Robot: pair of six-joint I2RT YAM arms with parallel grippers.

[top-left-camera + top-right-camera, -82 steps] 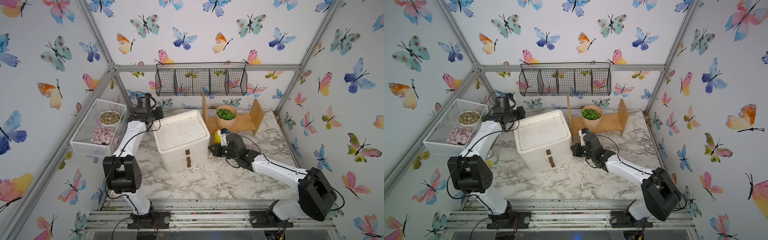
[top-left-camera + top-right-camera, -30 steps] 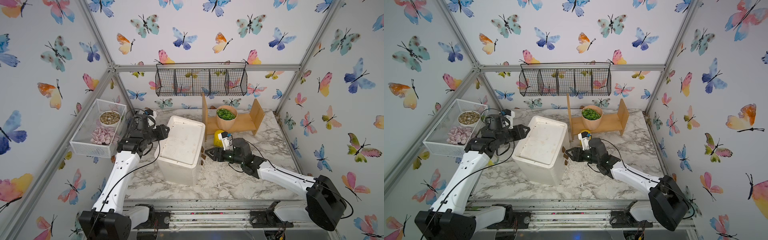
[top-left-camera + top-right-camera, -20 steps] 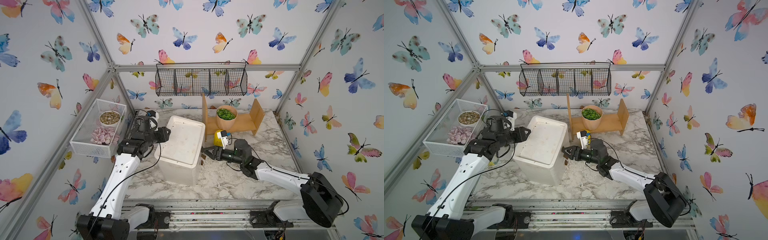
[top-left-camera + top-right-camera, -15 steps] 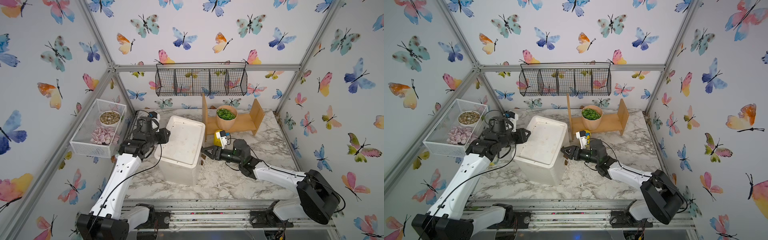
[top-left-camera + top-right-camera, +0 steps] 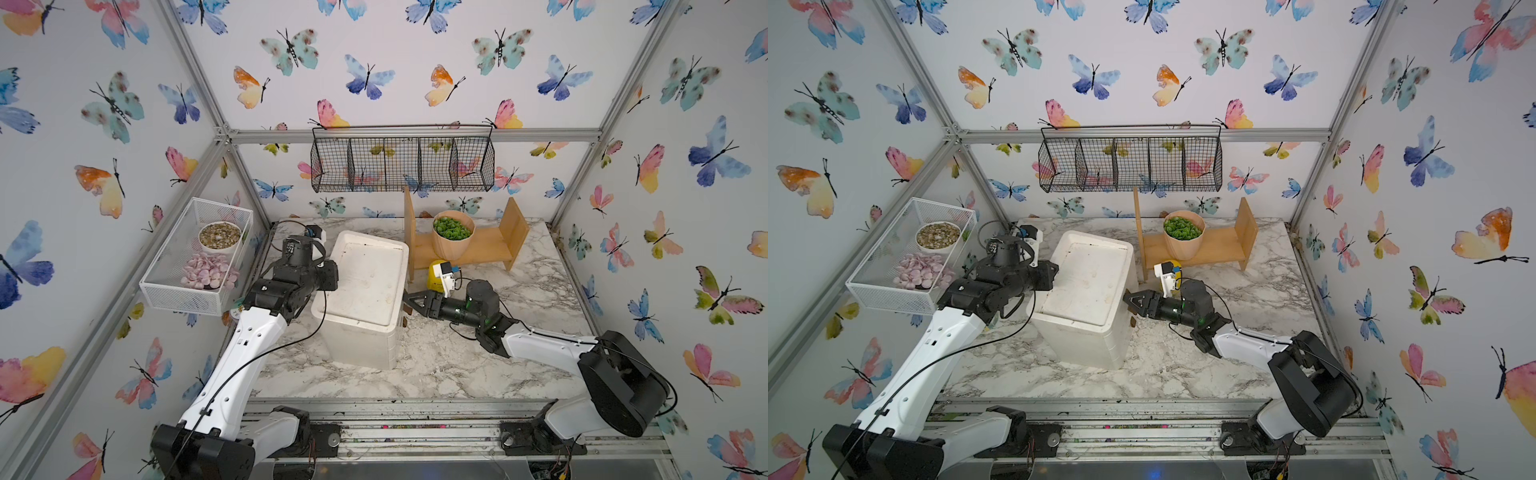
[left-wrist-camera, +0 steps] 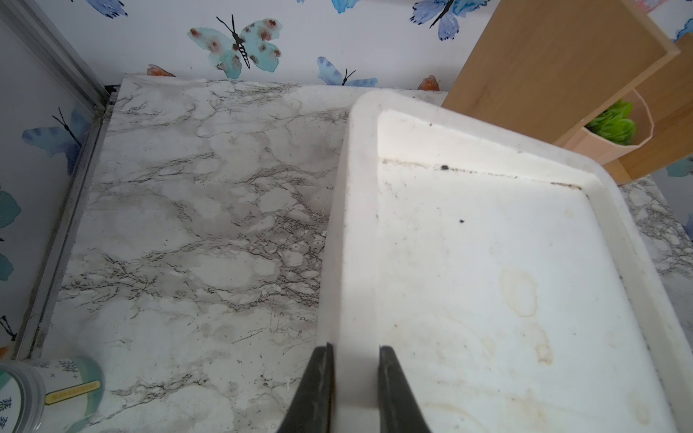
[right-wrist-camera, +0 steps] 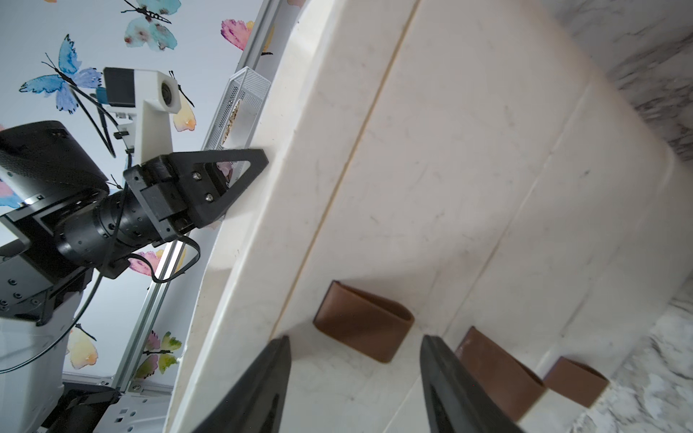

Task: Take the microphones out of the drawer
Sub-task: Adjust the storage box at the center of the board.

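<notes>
Okay, right gripper [image 7: 356, 339] open, fingers apart just before the top brown loop handle [image 7: 363, 324] of the white plastic drawer unit [image 5: 365, 286]. Left gripper [image 6: 355, 348] clamped on that unit's top rim. Unit stands on grey-veined marble tabletop [image 5: 457, 365]. All three drawers shut; microphone not visible. Beyond, wooden shelf [image 5: 486, 249] with potted green plant [image 5: 451, 227].

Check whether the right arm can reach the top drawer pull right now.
Likely yes: the right arm has its jaws open, facing the top pull close up, with nothing between.
</notes>
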